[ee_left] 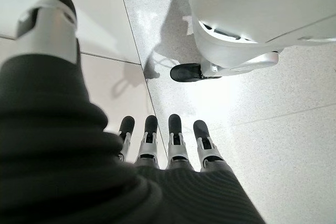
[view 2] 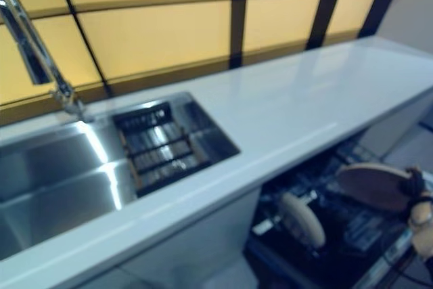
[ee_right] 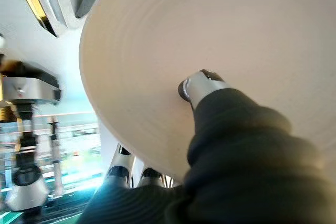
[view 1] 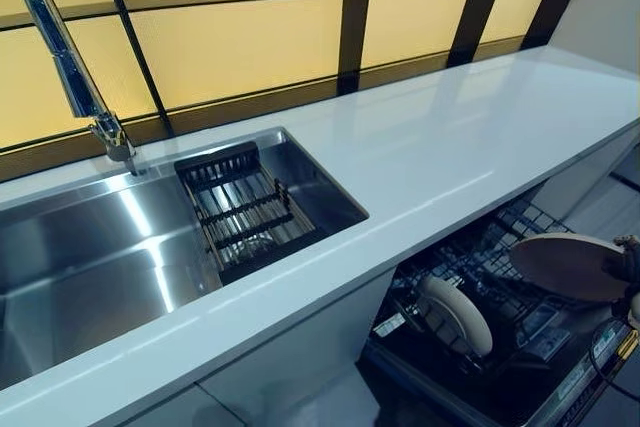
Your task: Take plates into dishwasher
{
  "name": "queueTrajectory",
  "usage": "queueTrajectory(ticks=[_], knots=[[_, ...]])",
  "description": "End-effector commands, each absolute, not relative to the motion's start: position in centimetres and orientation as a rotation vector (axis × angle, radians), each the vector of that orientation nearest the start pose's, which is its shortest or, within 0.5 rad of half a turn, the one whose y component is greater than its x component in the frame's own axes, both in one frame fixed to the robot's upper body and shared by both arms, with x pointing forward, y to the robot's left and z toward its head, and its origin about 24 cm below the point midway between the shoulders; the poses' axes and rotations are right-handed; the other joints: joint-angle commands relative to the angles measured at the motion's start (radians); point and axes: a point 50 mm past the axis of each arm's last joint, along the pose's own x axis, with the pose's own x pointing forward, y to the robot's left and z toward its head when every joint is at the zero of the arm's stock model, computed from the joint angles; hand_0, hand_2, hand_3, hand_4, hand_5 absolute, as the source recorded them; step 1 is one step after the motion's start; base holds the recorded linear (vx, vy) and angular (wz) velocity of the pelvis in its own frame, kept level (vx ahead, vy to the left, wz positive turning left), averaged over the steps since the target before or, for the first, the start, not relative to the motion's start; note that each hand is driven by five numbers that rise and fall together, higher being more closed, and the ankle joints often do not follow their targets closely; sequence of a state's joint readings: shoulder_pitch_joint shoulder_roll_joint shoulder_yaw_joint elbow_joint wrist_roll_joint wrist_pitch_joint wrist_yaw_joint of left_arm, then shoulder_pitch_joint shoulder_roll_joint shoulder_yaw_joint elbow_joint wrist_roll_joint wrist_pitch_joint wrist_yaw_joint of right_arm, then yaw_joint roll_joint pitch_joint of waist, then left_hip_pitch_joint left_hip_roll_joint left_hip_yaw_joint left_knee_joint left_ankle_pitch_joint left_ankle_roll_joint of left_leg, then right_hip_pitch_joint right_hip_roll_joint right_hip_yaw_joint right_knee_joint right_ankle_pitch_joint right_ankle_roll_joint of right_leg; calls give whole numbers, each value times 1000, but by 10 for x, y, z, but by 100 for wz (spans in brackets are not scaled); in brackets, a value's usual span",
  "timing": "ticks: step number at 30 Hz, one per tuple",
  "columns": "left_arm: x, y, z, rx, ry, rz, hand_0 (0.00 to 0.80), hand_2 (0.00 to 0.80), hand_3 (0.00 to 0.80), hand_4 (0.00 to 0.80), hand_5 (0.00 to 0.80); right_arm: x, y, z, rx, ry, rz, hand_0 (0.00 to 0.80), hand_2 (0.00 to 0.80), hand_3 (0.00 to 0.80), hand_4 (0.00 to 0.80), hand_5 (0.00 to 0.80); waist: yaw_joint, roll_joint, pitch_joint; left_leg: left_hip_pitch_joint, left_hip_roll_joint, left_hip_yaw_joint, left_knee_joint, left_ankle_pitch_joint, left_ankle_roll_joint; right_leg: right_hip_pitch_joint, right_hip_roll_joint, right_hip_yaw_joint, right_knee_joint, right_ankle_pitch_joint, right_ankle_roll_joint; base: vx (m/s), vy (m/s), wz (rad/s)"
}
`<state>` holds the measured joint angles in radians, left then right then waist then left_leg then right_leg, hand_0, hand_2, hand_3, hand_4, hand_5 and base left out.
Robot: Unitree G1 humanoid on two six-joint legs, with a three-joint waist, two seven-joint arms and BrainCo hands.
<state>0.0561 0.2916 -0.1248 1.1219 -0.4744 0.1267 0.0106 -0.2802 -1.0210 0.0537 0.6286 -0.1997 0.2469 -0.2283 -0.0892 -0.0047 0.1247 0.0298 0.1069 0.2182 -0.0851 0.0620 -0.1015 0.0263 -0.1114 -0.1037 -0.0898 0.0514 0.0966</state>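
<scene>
The right hand (ee_right: 210, 108) holds a round, flat, cream-coloured plate (view 1: 570, 265) with a smooth matt surface. In the right wrist view the thumb presses on the face of the plate and the fingers (ee_right: 123, 174) come out below its rim, so the plate is pinched between them. The plate is held steeply tilted, in the air above the open dishwasher (view 1: 480, 347), at the right edge of the head views.

The dishwasher stands under the long, glossy white countertop (view 1: 450, 147). Its dark wire rack (view 1: 500, 277) is made of thin bars in a grid. A second round cream plate (view 1: 457, 315) already stands on its edge in this rack, tilted, to the left of and lower than the held plate.

In the countertop there is a rectangular sink of brushed stainless steel (view 1: 90, 257), shiny with light reflections. At its right end sits a dark slatted drain basket (view 1: 245, 212). A curved chrome tap (view 1: 65, 57) rises behind the sink. Behind the counter, the wall has yellow panels (view 1: 240, 37) with dark frames.

The left hand (ee_left: 163, 145) shows only in its own wrist view. Its fingers are straight and relaxed, holding nothing, above a pale speckled stone floor (ee_left: 294, 145).
</scene>
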Motion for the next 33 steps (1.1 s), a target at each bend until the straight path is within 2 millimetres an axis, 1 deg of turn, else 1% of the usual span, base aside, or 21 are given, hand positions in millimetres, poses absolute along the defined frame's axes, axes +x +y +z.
queueTrajectory(ticks=[1, 3, 4, 6, 7, 9, 11, 17, 21, 23, 26, 33], knots=[[96, 254, -153, -117, 1200, 337, 0, 0, 0, 0, 0, 270, -426, 163, -1161, 320, -825, 800, 800, 800, 800, 800, 37, -17, 16, 20, -45, -39, -2, -43, 55, -33, -4, -4, 12, 44, 28, -111, -12, 1], [100, 253, -152, -126, 1185, 334, 0, 0, 0, 0, 0, 269, -433, 173, -1148, 313, -920, 800, 800, 800, 800, 800, 38, -1, 36, 1, -50, -45, -2, -38, 51, -49, -9, -4, 12, 49, 28, -119, -8, -1], [101, 253, -152, -127, 1184, 333, 0, 0, 0, 0, 0, 269, -433, 175, -1148, 312, -929, 800, 800, 800, 800, 800, 38, 0, 37, -1, -51, -46, -2, -37, 51, -51, -9, -4, 13, 49, 28, -77, 3, 0], [104, 252, -151, -137, 1173, 324, 0, 0, 0, 0, 0, 269, -438, 188, -1171, 301, -1003, 800, 800, 800, 800, 800, 42, 13, 53, -14, -57, -50, -2, -34, 49, -63, -14, -6, 13, 52, 28, -77, 15, 0], [105, 251, -151, -139, 1172, 322, 0, 0, 0, 0, 0, 269, -438, 190, -1166, 298, -1013, 800, 800, 800, 800, 800, 42, 15, 55, -16, -57, -51, -2, -34, 48, -65, -15, -6, 14, 53, 28, -74, 22, 1], [108, 249, -150, -149, 1163, 311, 0, 0, 0, 0, 0, 269, -440, 200, -1155, 293, -1078, 800, 800, 800, 800, 800, 43, 26, 67, -28, -64, -52, -2, -31, 47, -77, -19, -6, 14, 55, 28, -71, 25, 1], [110, 248, -150, -154, 1159, 302, 0, 0, 0, 0, 0, 268, -441, 205, -1146, 284, -1107, 800, 800, 800, 800, 800, 43, 35, 74, -35, -66, -53, -2, -28, 45, -84, -21, -7, 15, 56, 29, -55, 20, 0], [117, 243, -149, -168, 1139, 274, 0, 0, 0, 0, 0, 276, -439, 225, -1134, 234, -1128, 800, 800, 800, 800, 800, 46, 56, 90, -52, -76, -56, -2, -23, 44, -103, -26, -10, 15, 59, 28, -37, 15, 5], [120, 241, -148, -169, 1132, 263, 0, 0, 0, 0, 0, 279, -438, 232, -1127, 206, -1129, 800, 800, 800, 800, 800, 50, 64, 97, -60, -79, -57, -2, -21, 43, -111, -29, -13, 15, 61, 28, -31, -6, 5], [123, 238, -147, -175, 1124, 259, 0, 0, 0, 0, 0, 284, -431, 243, -1142, 176, -1123, 800, 800, 800, 800, 800, 50, 74, 104, -68, -82, -59, -2, -18, 42, -121, -31, -14, 16, 62, 27, -43, 14, 0], [125, 237, -147, -187, 1117, 262, 0, 0, 0, 0, 0, 290, -426, 254, -1165, 154, -1114, 800, 800, 800, 800, 800, 53, 83, 112, -77, -86, -60, -2, -15, 39, -131, -34, -15, 17, 63, 26, -40, 14, 0], [128, 235, -146, -207, 1099, 259, 0, 0, 0, 0, 0, 296, -423, 260, -1185, 161, -1118, 800, 800, 800, 800, 800, 62, 102, 130, -96, -91, -59, -2, -9, 38, -152, -39, -23, 18, 66, 26, -40, 4, 1]])
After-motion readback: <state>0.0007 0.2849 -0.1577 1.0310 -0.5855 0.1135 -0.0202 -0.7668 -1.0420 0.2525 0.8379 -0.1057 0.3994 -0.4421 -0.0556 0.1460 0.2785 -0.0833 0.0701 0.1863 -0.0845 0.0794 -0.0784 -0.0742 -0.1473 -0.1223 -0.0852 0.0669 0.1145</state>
